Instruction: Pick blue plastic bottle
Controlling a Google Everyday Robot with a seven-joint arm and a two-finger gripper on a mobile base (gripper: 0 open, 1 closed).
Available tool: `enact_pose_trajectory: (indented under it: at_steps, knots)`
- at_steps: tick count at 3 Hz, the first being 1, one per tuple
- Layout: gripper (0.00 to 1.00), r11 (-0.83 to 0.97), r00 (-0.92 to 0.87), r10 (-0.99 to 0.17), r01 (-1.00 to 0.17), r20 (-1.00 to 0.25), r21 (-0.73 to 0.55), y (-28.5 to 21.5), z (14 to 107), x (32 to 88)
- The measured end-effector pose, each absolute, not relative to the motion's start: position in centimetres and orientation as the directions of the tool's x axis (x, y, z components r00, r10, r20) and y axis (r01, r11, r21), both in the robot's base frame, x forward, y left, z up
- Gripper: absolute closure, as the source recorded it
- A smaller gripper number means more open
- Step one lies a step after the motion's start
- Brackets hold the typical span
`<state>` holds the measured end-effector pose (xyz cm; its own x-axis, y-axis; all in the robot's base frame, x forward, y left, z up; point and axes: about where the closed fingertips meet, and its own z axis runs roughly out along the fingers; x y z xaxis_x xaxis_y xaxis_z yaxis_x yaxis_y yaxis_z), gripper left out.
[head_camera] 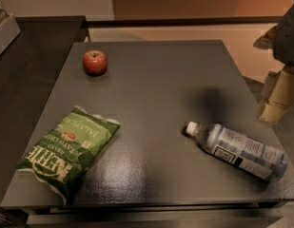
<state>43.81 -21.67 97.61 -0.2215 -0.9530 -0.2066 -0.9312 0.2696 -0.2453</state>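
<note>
At the right edge of the view, the robot's gripper point(276, 102) appears as blocky, cream-coloured segments with soft, blurred outlines. Above it sits a rounded, dark grey arm housing point(290, 32), with possibly a small tan part jutting leftward.

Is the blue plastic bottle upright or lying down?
Lying down: the blue plastic bottle rests lengthwise on the table, white cap pointing left. The gripper hangs at the right edge, not touching it.
</note>
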Motion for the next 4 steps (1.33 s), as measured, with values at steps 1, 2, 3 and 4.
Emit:
enact_pose_trajectory:
  at_steps: [1, 2, 3, 4]
  knots:
    - [0.00, 0.270, -0.221, -0.953, -0.931, -0.207, -0.246, -21.7, 97.6, 43.8]
    - [0.00, 0.267, -0.221, -0.955, -0.930, -0.196, -0.254, -21.6, 97.7, 43.7]
    - [0.00, 0.266, -0.227, -0.957, -0.935, -0.181, -0.235, -21.4, 96.8, 42.7]
    - [0.00, 0.276, -0.247, -0.955, -0.943, -0.165, -0.186, -21.2, 94.5, 41.6]
